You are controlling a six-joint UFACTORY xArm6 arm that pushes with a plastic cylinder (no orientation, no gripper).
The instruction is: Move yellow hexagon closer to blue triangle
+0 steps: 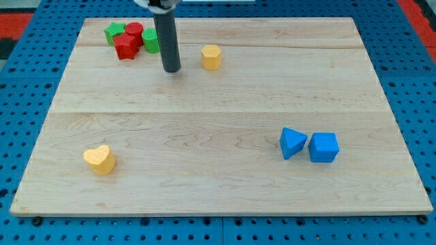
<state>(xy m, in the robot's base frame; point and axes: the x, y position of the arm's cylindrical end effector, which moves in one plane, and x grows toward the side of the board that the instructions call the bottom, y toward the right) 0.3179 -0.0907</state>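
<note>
1. Rod first: it carries no gripper, so nothing opens or closes; its upper end is cut off at the view's top. My tip rests on the board, just left of the yellow hexagon, apart from it.
2. Blue triangle sits well apart, at the view's lower right, beside a blue cube.
3. Yellow heart lies lower left.
4. Top left, red and green blocks crowd together; shapes overlap, the green cylinder partly hidden behind the rod.

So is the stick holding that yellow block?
No, nothing is held. My tip sits apart, to the view's left of the yellow hexagon.
</note>
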